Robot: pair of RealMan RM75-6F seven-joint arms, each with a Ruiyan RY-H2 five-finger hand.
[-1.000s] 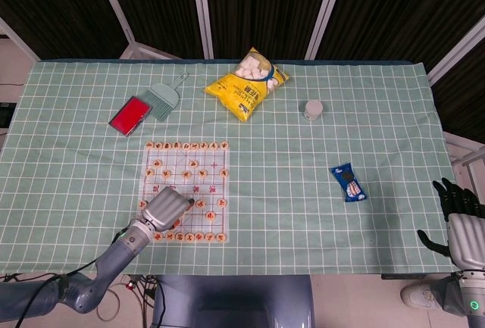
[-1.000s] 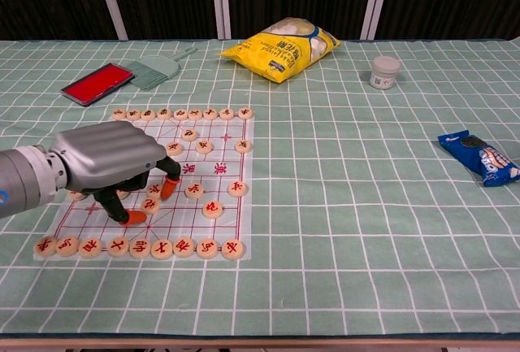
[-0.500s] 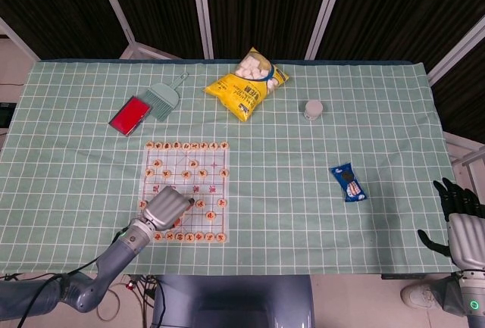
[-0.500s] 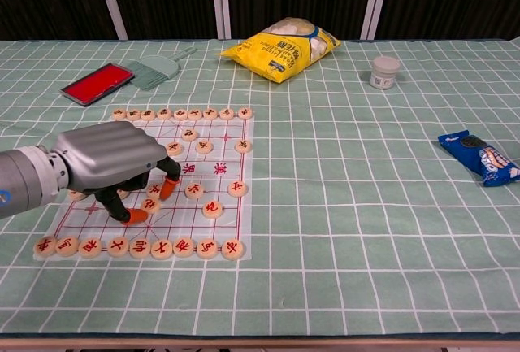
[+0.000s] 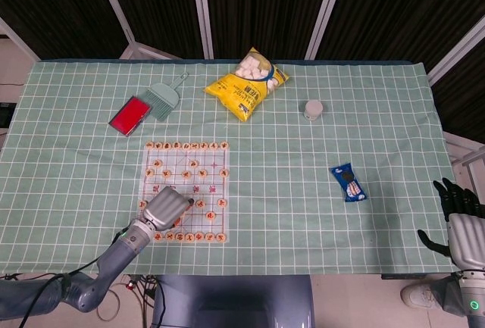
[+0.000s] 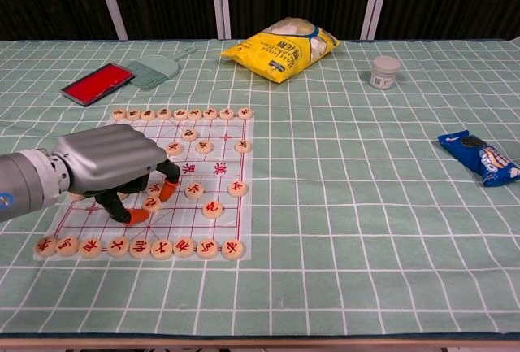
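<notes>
The fingers (image 6: pixel 168 187) of the left hand (image 6: pixel 110 165) curl downward onto the chess board (image 6: pixel 236 136), and their orange tips touch the sheet among the round wooden pieces. One chess piece (image 6: pixel 151 203) lies just between the thumb tip and the other fingertips, but I cannot tell if it is really pinched or only touched. The back of the hand is grey metal and hides the pieces under it. In the head view the left hand (image 5: pixel 167 207) sits over the lower left part of the board (image 5: pixel 220 157).

The pieces carry red Chinese characters, too small to read for sure. One row of pieces (image 6: pixel 180 114) stands along the far edge, another row (image 6: pixel 138 247) along the near edge, and some single pieces are in the middle.

The right hand (image 5: pixel 459 222) shows only in the head view, beyond the right edge of the table, with its dark fingers spread and nothing in them.

On the green checked tablecloth (image 6: pixel 366 206) farther away lie a yellow snack bag (image 6: pixel 280 49) with blue writing I cannot read, a small white jar (image 6: pixel 384 71), a blue biscuit packet (image 6: pixel 481 157), a green brush (image 6: pixel 158 70) and, just beside it, a red flat box (image 6: pixel 96 84).
</notes>
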